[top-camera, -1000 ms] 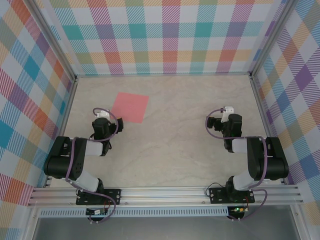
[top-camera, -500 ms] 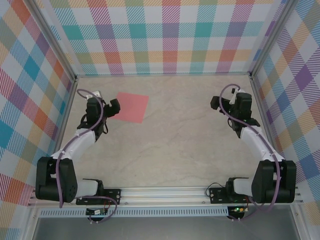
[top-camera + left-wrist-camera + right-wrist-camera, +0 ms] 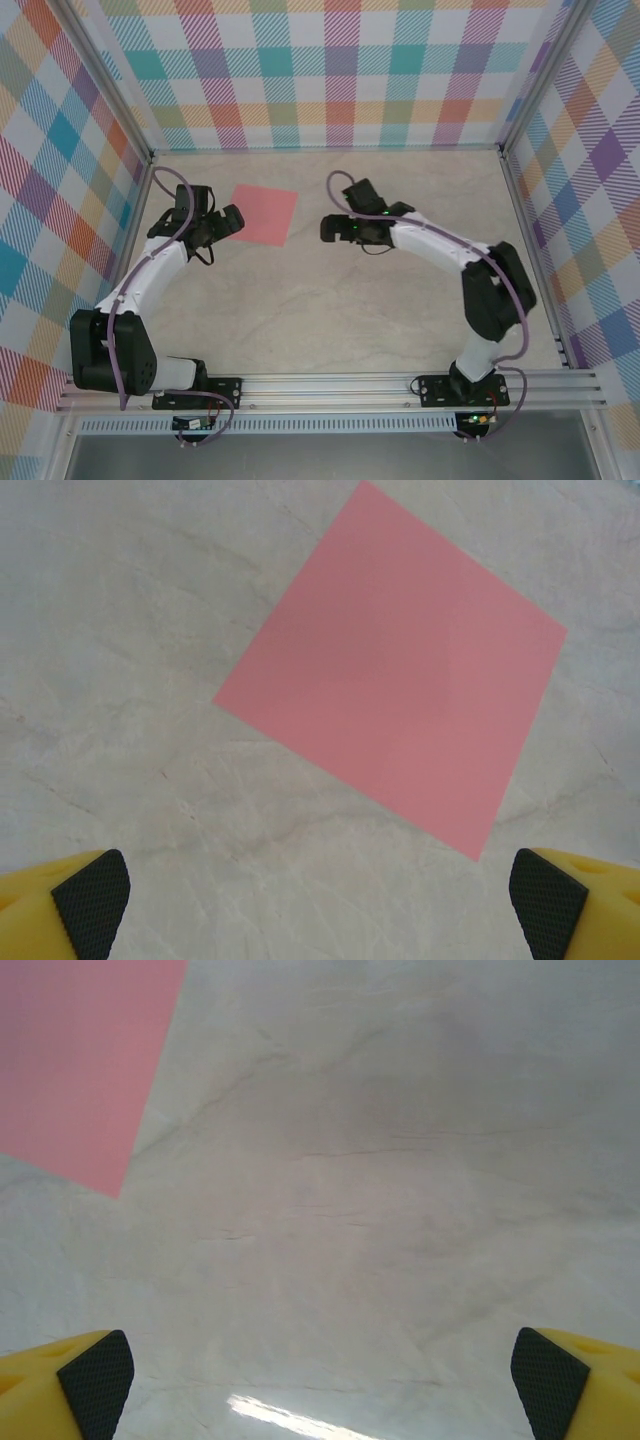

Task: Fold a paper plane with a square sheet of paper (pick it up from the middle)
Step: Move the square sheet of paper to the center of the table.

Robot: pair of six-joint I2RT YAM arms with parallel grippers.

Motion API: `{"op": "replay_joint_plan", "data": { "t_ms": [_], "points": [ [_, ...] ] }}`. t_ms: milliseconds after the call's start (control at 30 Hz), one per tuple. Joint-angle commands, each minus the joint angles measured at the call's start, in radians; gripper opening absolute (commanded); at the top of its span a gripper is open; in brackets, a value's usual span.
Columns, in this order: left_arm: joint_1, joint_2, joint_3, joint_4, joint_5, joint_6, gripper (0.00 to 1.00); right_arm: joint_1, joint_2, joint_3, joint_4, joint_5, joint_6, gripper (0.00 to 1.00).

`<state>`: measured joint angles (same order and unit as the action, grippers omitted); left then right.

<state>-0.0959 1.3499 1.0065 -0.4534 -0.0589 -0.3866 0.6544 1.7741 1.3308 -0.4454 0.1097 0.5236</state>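
The square sheet of paper (image 3: 263,215) is plain salmon-pink and lies flat and unfolded on the table's far left. My left gripper (image 3: 232,218) hovers at its left edge, open, with nothing between the fingers. In the left wrist view the sheet (image 3: 400,670) lies ahead of the open gripper (image 3: 318,905), whose yellow fingertips (image 3: 92,898) sit wide apart over bare table. My right gripper (image 3: 328,229) is open and stands a little to the right of the sheet, pointing at it. In the right wrist view a corner of the sheet (image 3: 80,1060) shows at the upper left, ahead of the open gripper (image 3: 320,1385).
The marble-look table (image 3: 340,300) is fenced by checked walls at the back and both sides (image 3: 330,70). A metal rail (image 3: 330,385) with both arm bases runs along the near edge. The right arm (image 3: 470,270) arches across the table's right half.
Both arms have unfolded and reached out. The right gripper swung from the far right to the middle, near the sheet. The left gripper rose at the sheet's left edge. The sheet has not moved.
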Motion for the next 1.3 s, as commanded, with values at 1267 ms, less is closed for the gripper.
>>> {"op": "replay_joint_plan", "data": {
  "t_ms": [1267],
  "points": [
    [0.021,-0.002,0.013,-0.209,0.042,-0.248,1.00,0.177,0.877,1.083,-0.634,0.252,-0.234,0.87]
  ]
}}
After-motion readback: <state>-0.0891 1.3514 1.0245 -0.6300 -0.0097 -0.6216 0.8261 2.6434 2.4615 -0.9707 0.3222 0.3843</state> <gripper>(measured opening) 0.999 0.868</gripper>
